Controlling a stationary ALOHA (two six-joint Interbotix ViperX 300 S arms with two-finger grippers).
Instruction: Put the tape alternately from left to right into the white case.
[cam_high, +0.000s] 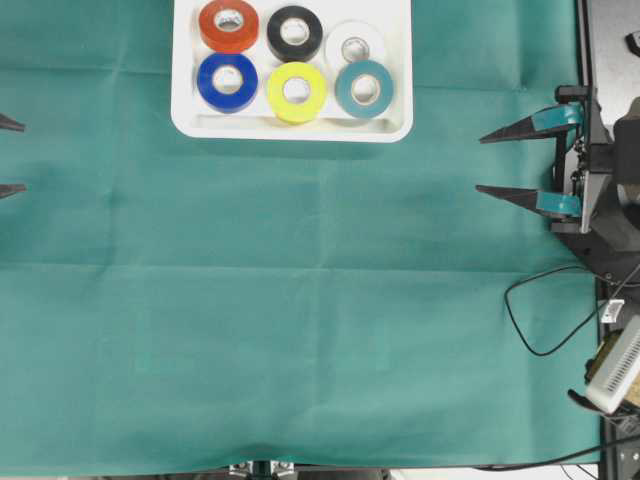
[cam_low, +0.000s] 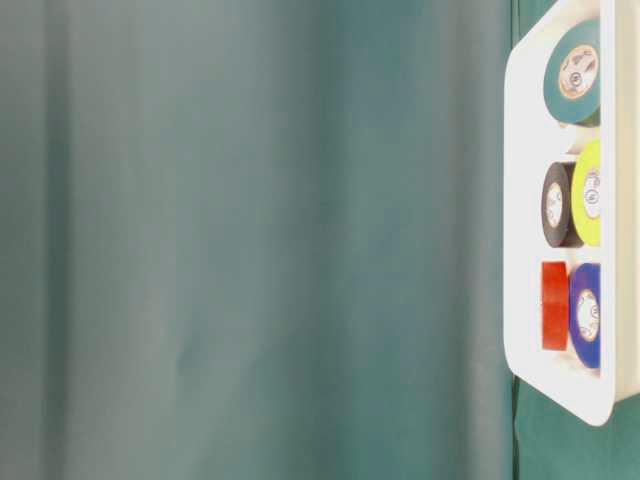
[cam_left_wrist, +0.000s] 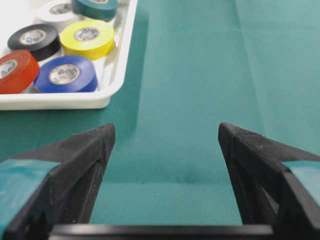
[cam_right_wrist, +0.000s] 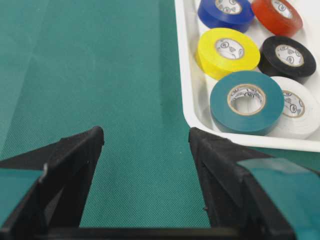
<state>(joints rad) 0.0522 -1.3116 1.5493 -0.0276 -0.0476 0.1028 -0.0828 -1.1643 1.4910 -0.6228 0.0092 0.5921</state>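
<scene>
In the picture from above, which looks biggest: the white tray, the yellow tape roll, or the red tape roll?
1. The shallow white plastic tray, by far the biggest.
2. The yellow tape roll and the red tape roll look about alike, so I won't rank them.

A robotics lab bench, not a home or shop. A plain green cloth (cam_high: 300, 300) covers the whole worktop, w/ creases showing. At the right edge stands a black robot arm mount (cam_high: 605, 190), loose black cables (cam_high: 525, 310) trailing over the cloth, and a pale electronics box (cam_high: 615, 365) (partly cut off). No household furnishings in view.
</scene>
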